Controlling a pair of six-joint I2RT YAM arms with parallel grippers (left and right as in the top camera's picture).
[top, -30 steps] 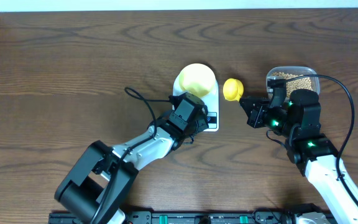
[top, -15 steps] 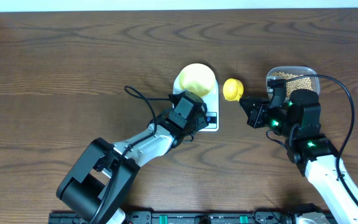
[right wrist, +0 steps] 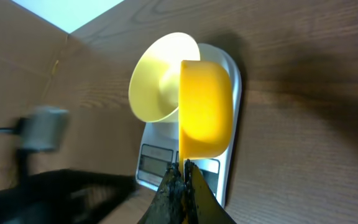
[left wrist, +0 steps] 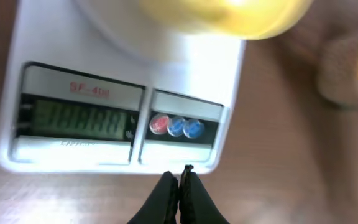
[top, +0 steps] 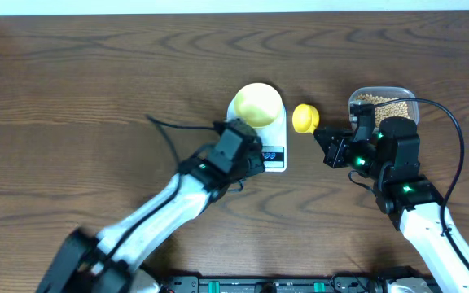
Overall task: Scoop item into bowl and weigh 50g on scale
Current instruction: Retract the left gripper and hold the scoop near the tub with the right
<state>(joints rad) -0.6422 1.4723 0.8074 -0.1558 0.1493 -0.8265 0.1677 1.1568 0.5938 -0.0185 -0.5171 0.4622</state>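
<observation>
Left claw (left wrist: pixel 180 180): fully closed, empty, tips just short of the scale's (left wrist: pixel 188 68) front edge. Buttons (left wrist: pixel 176 126) directly ahead, display (left wrist: pixel 79 120) ahead-left. Bowl (top: pixel 258 104) sits on the platform beyond them. Right claw (right wrist: pixel 180 171): closed on the scoop (right wrist: pixel 205 109), which is tipped on edge ahead of its tips. Beans (top: pixel 377 101) in tub (top: pixel 405 91) behind it.

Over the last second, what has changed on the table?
The left arm swung leftward, drawing its shut left tool slightly left along the front of the scale, uncovering more of the buttons. Nothing was taken or released. The right tool still grips the yellow scoop; bowl and beans stayed put.
</observation>
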